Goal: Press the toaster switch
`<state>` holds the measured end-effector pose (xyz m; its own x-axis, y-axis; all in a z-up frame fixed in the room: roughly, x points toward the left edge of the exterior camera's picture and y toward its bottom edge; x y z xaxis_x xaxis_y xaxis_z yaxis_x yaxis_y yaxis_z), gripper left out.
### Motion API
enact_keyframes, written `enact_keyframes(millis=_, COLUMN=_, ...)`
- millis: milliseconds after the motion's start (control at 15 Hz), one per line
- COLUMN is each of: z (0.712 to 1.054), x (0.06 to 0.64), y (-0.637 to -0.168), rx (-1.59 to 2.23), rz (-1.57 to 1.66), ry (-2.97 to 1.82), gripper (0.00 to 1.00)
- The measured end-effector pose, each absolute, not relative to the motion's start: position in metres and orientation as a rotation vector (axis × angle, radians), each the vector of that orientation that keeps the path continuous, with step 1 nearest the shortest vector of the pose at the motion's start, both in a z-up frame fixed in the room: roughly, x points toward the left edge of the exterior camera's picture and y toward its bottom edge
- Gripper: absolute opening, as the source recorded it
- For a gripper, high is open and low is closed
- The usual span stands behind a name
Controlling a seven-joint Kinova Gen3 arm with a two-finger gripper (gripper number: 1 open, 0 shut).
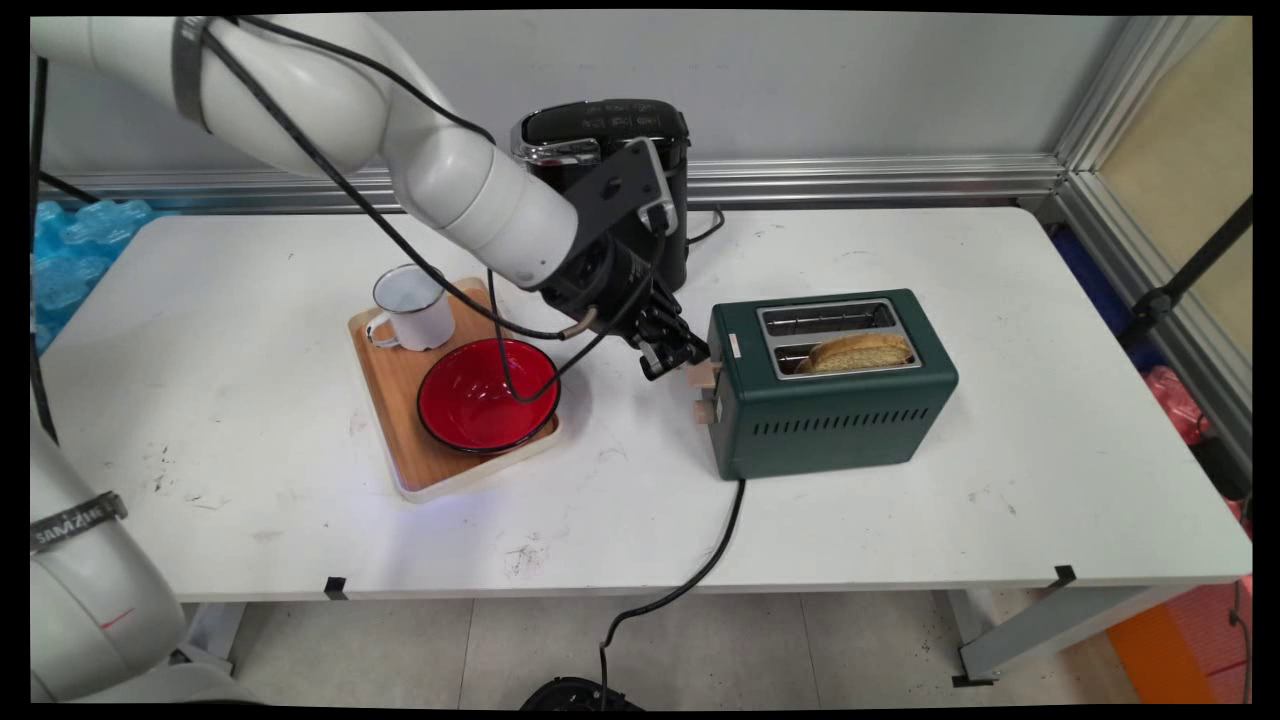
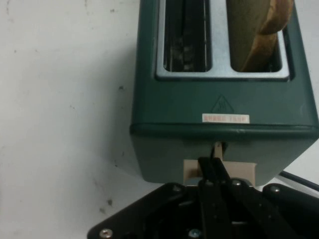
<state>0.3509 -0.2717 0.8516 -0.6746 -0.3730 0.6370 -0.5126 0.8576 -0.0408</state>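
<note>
While my end effector (image 1: 690,358) rests its tip on the toaster's pale lever (image 1: 703,376), its fingers are drawn together, gripping nothing.
The green toaster (image 1: 830,420) stands on the white tabletop (image 1: 900,520). A bread slice (image 1: 860,352) sticks up from its near slot, and the far slot (image 1: 825,318) is bare. Just to my other side a wooden tray (image 1: 390,400) carries an empty red bowl (image 1: 487,395) and a white mug (image 1: 412,308), whose inside I cannot see. A black coffee machine (image 1: 600,130) stands behind.
</note>
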Motion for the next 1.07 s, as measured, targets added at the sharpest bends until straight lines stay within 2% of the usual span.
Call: enact_keyframes(millis=1067, z=0.822, x=0.346, y=-0.284, rx=0.65, rz=0.238, ry=-2.424, gripper=0.0)
